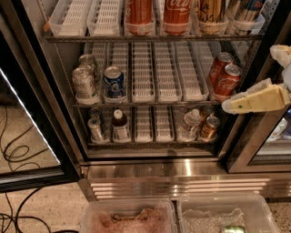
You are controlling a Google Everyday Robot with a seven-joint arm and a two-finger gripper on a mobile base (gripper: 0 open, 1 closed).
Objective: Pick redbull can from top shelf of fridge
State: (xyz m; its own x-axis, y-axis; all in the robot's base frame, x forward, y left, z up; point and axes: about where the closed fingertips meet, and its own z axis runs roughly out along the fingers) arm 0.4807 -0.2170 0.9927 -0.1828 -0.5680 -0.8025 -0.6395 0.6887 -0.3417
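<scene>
The fridge (150, 169) stands open in front of me, and I judge the step in hand to be the approach: no can is in the claw yet. The top shelf (113, 39) runs along the upper edge of my view, with cans standing in the white lane trays (72, 18) of its right half. The claw (257, 101) hangs at the right, outside the cabinet and in front of the right frame (268, 27). It sits level with the middle rack (145, 103), so it is well below where it needs to be, and it is wide open. Its tip lies just beside the two red cans (225, 79) on that rack, so I would lift straight up first and only then move in, so as not to brush them. The redbull can (248, 10) stands upright in the rightmost tray of the top shelf, close to the right frame, with its top cut off by my view. A gold can (211, 11) stands in the next lane to its left. I would come in level and square to the lane, centred on the slim body—not the lid—with one side slipping between it and the gold can. There looks to be little room on the frame side, so the entry should be slow. I would close only once the can is well inside the claw, then draw it straight out along the tray.
</scene>
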